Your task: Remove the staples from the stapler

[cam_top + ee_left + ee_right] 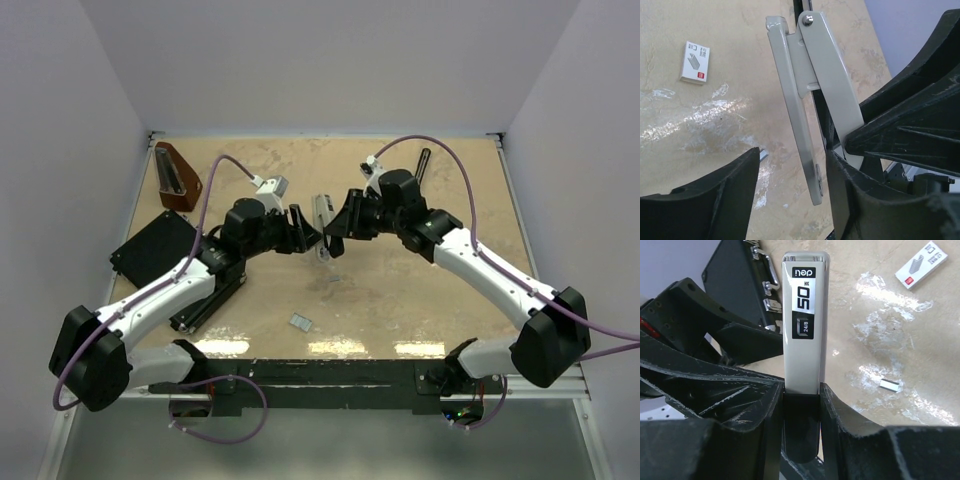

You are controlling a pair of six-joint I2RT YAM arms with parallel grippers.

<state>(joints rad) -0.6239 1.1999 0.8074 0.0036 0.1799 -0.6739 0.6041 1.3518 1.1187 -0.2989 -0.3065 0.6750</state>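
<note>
The stapler [322,215] is beige-white with a black front end and is held above the table between both grippers. It shows opened in the left wrist view [832,85], and its labelled top shows in the right wrist view [805,315]. My right gripper [801,390] is shut on the stapler's black front end. My left gripper [792,162] is open, with its fingers either side of the stapler's lower arm. A small silvery strip of staples [890,385] lies on the table below [335,279].
A white staple box [301,322] lies near the front, also in the wrist views [694,62] [921,264]. A flat black box [155,247] sits at left, a brown wedge [177,178] at back left and a slim dark bar [424,165] at back right.
</note>
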